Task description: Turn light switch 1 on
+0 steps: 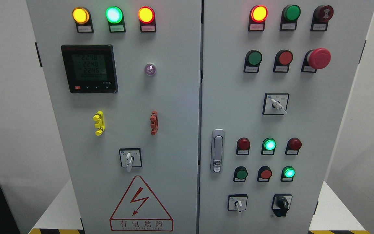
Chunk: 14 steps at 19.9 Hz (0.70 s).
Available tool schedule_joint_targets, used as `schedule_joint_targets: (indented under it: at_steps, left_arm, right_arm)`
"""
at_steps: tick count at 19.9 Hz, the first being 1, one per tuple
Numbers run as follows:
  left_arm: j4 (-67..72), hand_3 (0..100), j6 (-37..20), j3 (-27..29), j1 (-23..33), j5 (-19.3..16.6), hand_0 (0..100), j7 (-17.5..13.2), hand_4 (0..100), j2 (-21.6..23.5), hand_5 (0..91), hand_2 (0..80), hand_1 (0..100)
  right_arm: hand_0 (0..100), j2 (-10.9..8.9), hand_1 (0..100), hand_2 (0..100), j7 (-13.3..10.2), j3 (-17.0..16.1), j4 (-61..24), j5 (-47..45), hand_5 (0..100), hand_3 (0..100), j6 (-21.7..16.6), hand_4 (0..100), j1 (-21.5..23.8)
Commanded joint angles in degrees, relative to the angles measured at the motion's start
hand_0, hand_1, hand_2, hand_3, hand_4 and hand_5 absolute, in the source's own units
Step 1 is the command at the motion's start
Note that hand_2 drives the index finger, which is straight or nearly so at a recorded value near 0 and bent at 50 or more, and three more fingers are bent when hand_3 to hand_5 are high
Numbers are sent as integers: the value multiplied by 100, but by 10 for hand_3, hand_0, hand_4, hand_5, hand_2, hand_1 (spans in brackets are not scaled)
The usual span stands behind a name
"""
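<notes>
A grey control cabinet point(174, 97) with two doors fills the head view. On the left door a white rotary switch point(129, 160) points down, and I cannot tell which control is light switch 1. The right door carries rotary switches at upper right point(277, 104), lower middle point(238, 204) and a black knob point(282, 204). Lit lamps on top are amber point(81, 15), green point(114, 14), red point(146, 14) and red point(258, 13). Neither of my hands shows.
A digital meter point(89, 69) sits upper left, a red emergency stop point(318, 58) upper right. Green and red push buttons fill the right door, with a metal door handle point(217, 150) at its left edge. A lightning warning sign point(140, 204) is low on the left door.
</notes>
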Motion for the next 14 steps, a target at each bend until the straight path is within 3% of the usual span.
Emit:
schedule_joint_targets:
  at_steps: [1,14]
  left_arm:
    - [-143,1000,94,50,-139,28,88,55,1000,-53,865,523,619]
    - [-266,1000,603,23,-789,-42,76,388,1000,-211,870,526,638]
  right_arm:
    - [0,-6,0,0,-7,-6,0,0,0,0,-1,0,0]
    - [0,3,0,0,2,3,0,0,0,0,-1,0,0]
